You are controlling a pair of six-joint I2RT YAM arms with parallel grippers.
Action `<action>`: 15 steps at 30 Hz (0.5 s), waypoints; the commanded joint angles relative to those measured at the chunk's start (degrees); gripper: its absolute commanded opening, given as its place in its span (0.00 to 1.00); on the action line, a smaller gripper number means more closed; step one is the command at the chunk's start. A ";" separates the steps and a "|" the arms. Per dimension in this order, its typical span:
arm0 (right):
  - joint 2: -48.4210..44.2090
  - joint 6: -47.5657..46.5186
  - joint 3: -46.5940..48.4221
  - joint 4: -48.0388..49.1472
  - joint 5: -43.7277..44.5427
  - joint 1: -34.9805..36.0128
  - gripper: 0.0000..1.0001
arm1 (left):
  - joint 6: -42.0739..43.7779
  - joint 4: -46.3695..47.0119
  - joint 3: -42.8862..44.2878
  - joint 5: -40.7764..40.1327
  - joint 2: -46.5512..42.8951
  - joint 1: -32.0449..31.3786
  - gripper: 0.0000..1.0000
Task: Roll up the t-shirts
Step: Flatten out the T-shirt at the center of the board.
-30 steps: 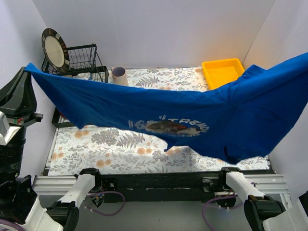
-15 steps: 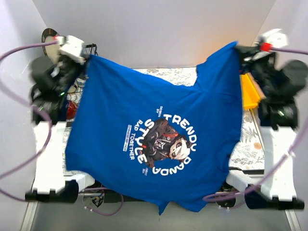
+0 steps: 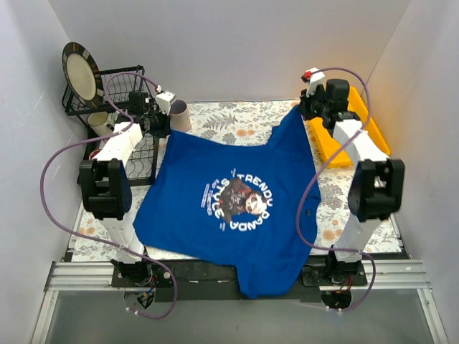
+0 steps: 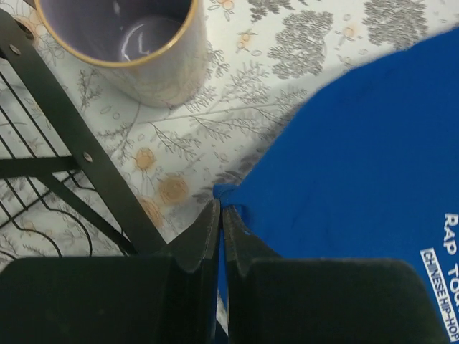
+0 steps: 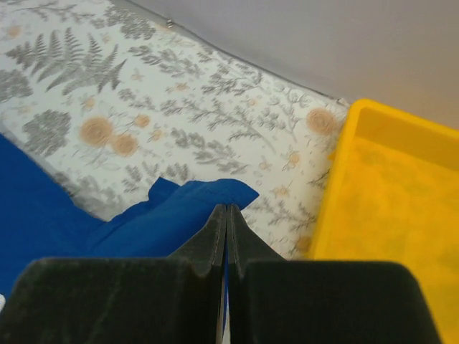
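One royal-blue t-shirt [image 3: 237, 201], spread print-up, centre frame.
Left gripper [image 4: 221, 209] and right gripper [image 5: 227, 209] each clamped on a top corner, upper left and upper right; garment's length runs across the frame, near side overhanging the table [image 3: 229, 118] edge.

Plain white walls [image 3: 229, 50] on three sides, fern-and-flower patterned tabletop [image 3: 229, 118], black wire rack [image 3: 125, 82] back left, even light

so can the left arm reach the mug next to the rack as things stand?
Reach, probably yes: the mug sits just beyond the left gripper, nothing between. But the gripper is shut on a corner of the t-shirt, so it must let go first.
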 commanded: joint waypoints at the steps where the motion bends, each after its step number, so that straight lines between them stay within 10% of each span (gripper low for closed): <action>1: 9.27 -4.93 15.41 2.99 4.47 0.52 0.01 | 1.79 3.03 8.56 -0.88 2.03 0.57 0.00; 15: 22.30 -9.85 30.20 2.11 13.44 4.21 0.01 | 1.61 4.70 15.43 -2.64 6.78 0.57 0.00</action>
